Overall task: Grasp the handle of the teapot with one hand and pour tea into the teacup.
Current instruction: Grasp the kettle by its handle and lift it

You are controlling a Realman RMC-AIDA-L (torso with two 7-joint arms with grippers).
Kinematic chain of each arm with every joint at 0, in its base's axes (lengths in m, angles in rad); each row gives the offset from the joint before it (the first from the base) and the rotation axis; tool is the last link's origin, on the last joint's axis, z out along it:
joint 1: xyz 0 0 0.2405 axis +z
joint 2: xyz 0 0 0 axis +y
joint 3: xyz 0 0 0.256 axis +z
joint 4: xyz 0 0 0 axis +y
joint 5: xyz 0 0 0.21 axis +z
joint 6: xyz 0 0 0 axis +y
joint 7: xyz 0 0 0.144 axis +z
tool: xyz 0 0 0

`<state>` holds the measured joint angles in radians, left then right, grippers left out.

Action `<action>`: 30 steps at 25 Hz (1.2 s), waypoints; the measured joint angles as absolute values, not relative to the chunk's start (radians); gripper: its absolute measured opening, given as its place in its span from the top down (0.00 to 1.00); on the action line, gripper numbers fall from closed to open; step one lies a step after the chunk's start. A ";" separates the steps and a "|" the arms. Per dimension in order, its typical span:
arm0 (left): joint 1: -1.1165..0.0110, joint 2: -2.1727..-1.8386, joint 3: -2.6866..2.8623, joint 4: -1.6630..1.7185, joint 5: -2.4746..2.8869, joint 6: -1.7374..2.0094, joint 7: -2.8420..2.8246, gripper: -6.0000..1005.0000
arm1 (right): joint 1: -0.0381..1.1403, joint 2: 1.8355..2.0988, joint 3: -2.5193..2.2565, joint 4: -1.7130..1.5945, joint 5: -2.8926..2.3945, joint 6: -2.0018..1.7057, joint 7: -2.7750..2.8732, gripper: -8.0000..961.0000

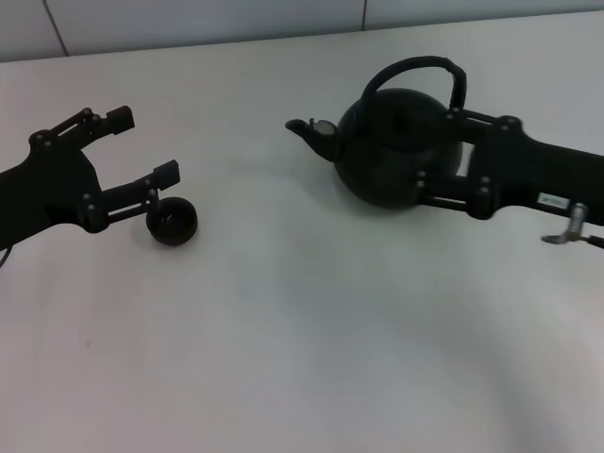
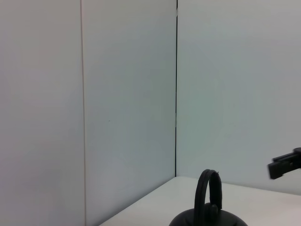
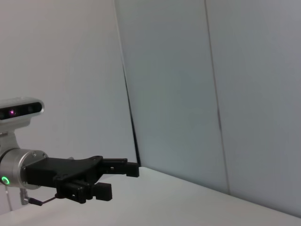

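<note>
The matte-black teapot (image 1: 387,142) stands upright at the back right of the white table, its spout (image 1: 307,129) pointing toward my left side. Its arched handle (image 1: 415,66) rises free over the lid. My right gripper (image 1: 436,149) reaches in from the right, open, with both fingers up high, not around the pot's body. The small dark teacup (image 1: 173,222) stands on the left. My left gripper (image 1: 143,144) is open beside it, its nearer fingertip well above the cup's rim. The left wrist view shows the handle (image 2: 208,188) edge-on. No tea is visible.
The white table (image 1: 302,321) ends at a pale panelled wall (image 1: 208,19) behind. The right wrist view shows my left gripper (image 3: 115,180) farther off, with its wrist camera (image 3: 19,109). A right fingertip (image 2: 284,165) shows in the left wrist view.
</note>
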<state>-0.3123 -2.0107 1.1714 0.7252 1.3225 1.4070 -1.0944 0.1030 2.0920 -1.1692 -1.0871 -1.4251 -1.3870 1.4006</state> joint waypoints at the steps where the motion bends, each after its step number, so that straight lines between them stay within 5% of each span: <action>1: -0.312 -2.011 1.171 0.725 1.322 1.407 -1.094 0.13 | 0.084 2.092 -1.167 -1.102 -1.423 -1.388 1.401 0.31; 16: -0.317 -2.015 1.134 0.715 1.362 1.382 -1.096 0.13 | -0.033 2.092 -0.957 -1.090 -1.408 -1.385 1.350 0.32; 30: -0.307 -2.022 1.132 0.715 1.362 1.393 -1.101 0.13 | 0.082 2.090 -0.867 -0.922 -1.408 -1.271 1.279 0.33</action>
<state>-0.3070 -2.0218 1.1317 0.7148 1.3620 1.3932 -1.1014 0.0823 2.0903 -0.8673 -0.9217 -1.4080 -1.2706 1.2789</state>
